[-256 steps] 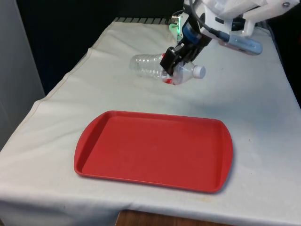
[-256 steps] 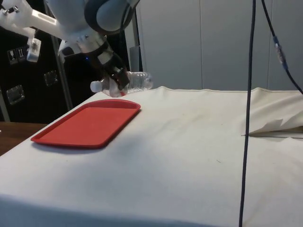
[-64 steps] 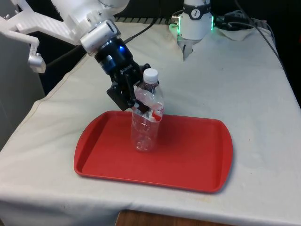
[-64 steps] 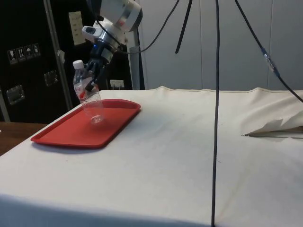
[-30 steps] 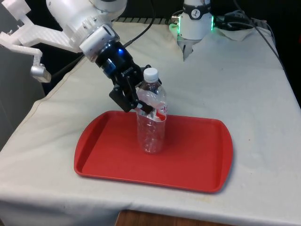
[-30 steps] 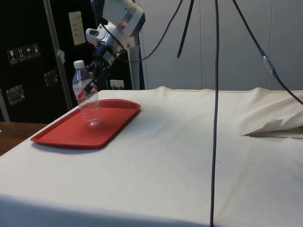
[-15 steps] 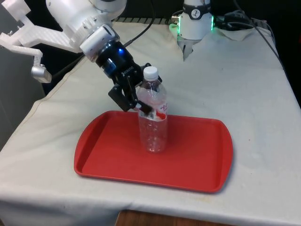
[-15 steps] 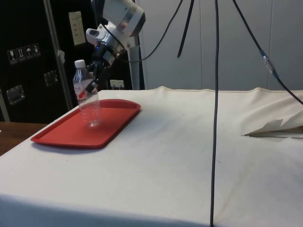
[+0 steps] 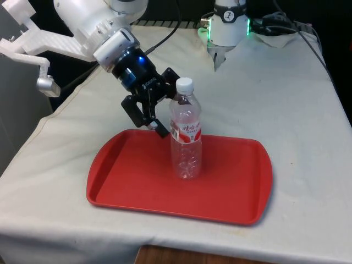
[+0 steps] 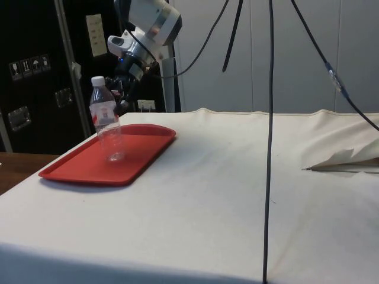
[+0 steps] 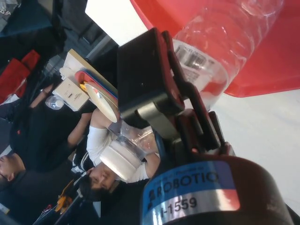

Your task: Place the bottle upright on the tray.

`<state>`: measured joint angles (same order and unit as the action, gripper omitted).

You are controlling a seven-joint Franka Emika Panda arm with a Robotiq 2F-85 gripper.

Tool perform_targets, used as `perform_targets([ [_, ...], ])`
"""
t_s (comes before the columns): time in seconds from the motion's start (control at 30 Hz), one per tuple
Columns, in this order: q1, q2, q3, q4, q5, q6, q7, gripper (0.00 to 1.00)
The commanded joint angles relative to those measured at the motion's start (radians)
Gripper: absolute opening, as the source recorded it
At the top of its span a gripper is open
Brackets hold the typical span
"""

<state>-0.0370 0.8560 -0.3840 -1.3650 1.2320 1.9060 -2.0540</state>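
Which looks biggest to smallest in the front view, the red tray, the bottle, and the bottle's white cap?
1. Red tray, by far the largest.
2. Bottle, standing upright on it.
3. White cap, the smallest.

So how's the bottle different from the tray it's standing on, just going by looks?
The bottle is clear plastic with a white cap and a red-and-white label; the tray is solid red. The bottle stands tall and upright, while the tray lies flat and wide on the cloth. The bottle is round, the tray a rounded rectangle with a raised rim. The open gripper holds neither.
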Motion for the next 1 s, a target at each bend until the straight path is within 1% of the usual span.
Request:
perform_targets([
  [0.0,0.000,0.001,0.000,0.000,0.001,0.003,0.000,1.00],
  [0.13,0.000,-0.001,0.000,0.000,0.001,0.000,0.001,1.00],
  [0.2,0.002,-0.005,-0.002,0.000,-0.001,-0.001,0.005,1.00],
  [0.23,0.000,-0.001,0.000,0.001,0.000,-0.003,0.000,1.00],
  [0.27,0.003,-0.007,-0.003,0.000,-0.002,-0.002,0.006,1.00],
  [0.37,0.006,-0.016,-0.007,-0.002,-0.003,-0.005,0.012,1.00],
  [0.5,0.008,-0.024,-0.010,-0.004,-0.003,-0.013,0.016,1.00],
  [0.53,0.004,-0.019,-0.007,0.002,0.000,-0.019,0.012,1.00],
  [0.57,0.004,-0.020,-0.008,0.001,0.000,-0.021,0.012,1.00],
  [0.6,0.009,-0.030,-0.011,-0.005,-0.003,-0.018,0.019,1.00],
  [0.8,0.012,-0.044,-0.013,-0.010,-0.003,-0.029,0.024,1.00],
  [0.83,0.006,-0.036,-0.009,-0.001,0.000,-0.036,0.019,1.00],
  [0.87,0.013,-0.049,-0.015,-0.011,-0.003,-0.034,0.026,1.00],
  [0.97,0.015,-0.055,-0.017,-0.012,-0.003,-0.040,0.029,1.00],
])
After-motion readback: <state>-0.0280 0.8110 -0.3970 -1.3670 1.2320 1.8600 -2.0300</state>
